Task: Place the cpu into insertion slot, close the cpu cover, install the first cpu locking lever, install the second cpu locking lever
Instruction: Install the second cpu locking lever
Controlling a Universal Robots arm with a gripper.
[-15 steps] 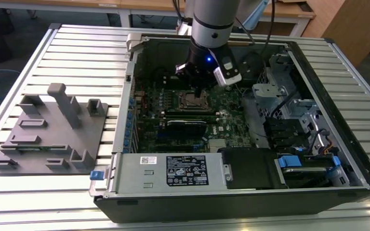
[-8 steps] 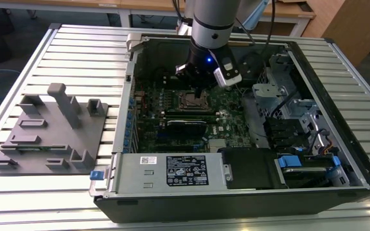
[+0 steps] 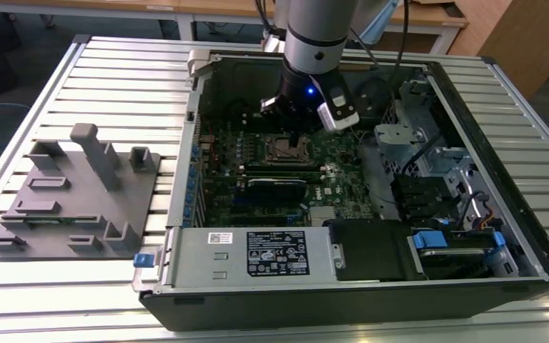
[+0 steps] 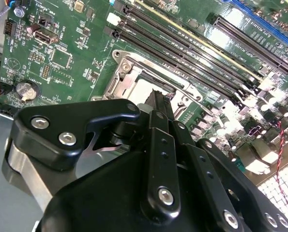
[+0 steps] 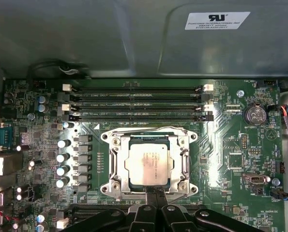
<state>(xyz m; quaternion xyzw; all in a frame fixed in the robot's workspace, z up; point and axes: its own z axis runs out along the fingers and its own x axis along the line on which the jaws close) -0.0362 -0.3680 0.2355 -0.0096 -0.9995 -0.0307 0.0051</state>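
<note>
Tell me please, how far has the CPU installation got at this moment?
Done, it seems: the cpu lies in the insertion slot, and the cpu cover looks lowered around it. In hand: the gripper, fingers shut and holding nothing, is at the socket's edge. Left: the two locking levers; I cannot tell whether either is latched.

Cpu silver-grey, flat in insertion slot; cpu cover closed around it.

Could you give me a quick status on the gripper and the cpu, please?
Gripper shut, empty, at the socket's edge. Cpu seated in insertion slot, cpu cover down around it. Nothing in the way.
</note>
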